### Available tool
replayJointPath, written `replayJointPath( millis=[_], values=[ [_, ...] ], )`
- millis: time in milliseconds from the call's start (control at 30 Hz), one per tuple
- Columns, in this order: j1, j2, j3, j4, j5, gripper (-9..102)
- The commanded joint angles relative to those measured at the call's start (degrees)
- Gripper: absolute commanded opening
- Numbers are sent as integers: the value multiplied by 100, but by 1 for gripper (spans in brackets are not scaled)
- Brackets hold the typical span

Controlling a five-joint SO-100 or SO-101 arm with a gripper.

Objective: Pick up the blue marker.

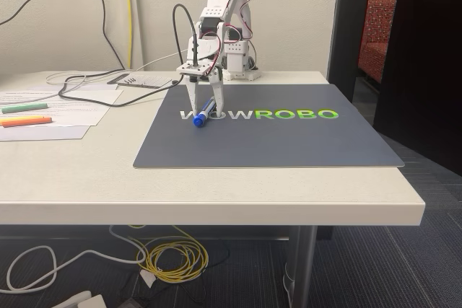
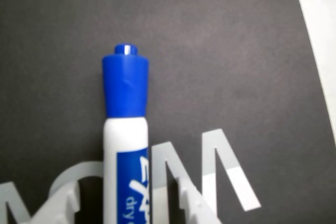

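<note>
Fixed view: arm stands at the back of the surface (image 1: 216,192), bent fwd & down, gripper (image 1: 206,110) lowered onto the grey mat (image 1: 289,142) w/ the "WOWROBO" print. Blue marker (image 1: 203,114) lies on the mat over the first letters, cap end toward the camera, other end running up between the fingers (image 1: 217,99). Fingers straddle it, one each side. Whether they press the barrel yet or sit just off it, I can't tell from here.

Step in hand, as I read it: grasp stage. Approach looks done, lift not begun, marker seems to rest on the mat. Next move calls for a firm squeeze on the barrel, then a straight raise w/o letting it pivot, since the grip sits around the middle & either end could droop.

Around: green highlighter (image 1: 24,107) & orange highlighter (image 1: 26,122) on papers (image 1: 72,102) at left, well apart from the gripper. Black cable (image 1: 108,95) trails over the surface behind the mat. Nothing blocks the way up.

Wrist view: marker (image 2: 125,145) runs up the frame, blue cap on top, white barrel w/ blue label below, mat lettering under it. Pale finger (image 2: 189,205) edges at the bottom, either side of the barrel; contact not clear.
</note>
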Motion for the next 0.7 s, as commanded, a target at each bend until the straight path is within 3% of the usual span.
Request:
replayJointPath(
  millis=[0, 667],
  values=[
    [-26, 158, 53, -141, -53, 24],
    [-114, 88, 62, -352, 62, 13]
  ],
)
